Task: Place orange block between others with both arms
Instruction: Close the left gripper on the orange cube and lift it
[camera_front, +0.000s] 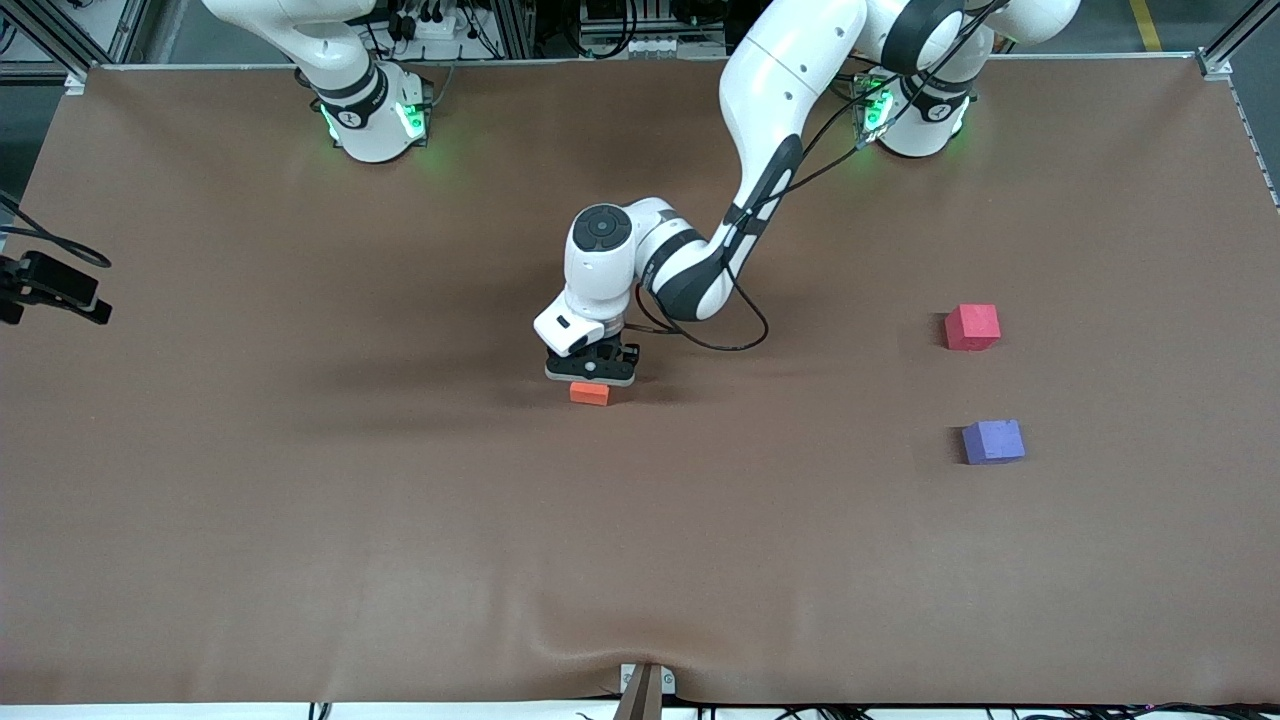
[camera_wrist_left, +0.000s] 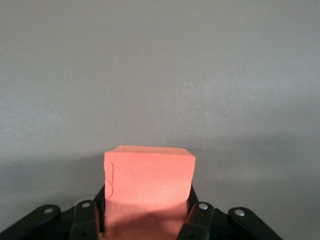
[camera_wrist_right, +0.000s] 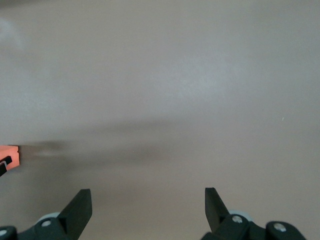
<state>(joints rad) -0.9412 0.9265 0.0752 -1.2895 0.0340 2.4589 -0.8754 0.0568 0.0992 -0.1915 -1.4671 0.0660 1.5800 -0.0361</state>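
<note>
Left gripper (camera_front: 590, 378) down at mid-table, clenched on the orange block (camera_front: 590, 393). In the left wrist view, black fingers (camera_wrist_left: 199, 217) pressed against two opposite side faces of the orange block (camera_wrist_left: 149, 182), block sitting squarely between them. Block resting on the brown table cover (camera_front: 400, 500), only its camera-facing edge showing under the gripper in the front view. Cube-shaped, so no long axis; faces roughly square to the table edges. No writing readable on it, only a faint dent near one edge.

Left arm (camera_front: 760, 150) reaching down from its base toward the middle of the table.

Well apart, toward the left arm's end of the table: pinkish-red cube (camera_front: 972, 327) and purple cube (camera_front: 993, 441), the purple one nearer the front camera, bare cover between them.

Right gripper (camera_wrist_right: 148, 207) released, jaws spread wide with nothing between them, over bare cover; a sliver of orange block (camera_wrist_right: 9, 156) at the edge of the right wrist view. Right arm (camera_front: 330, 60) waiting near its base, gripper at the left edge of the front view.

No containers, no labels legible anywhere.
</note>
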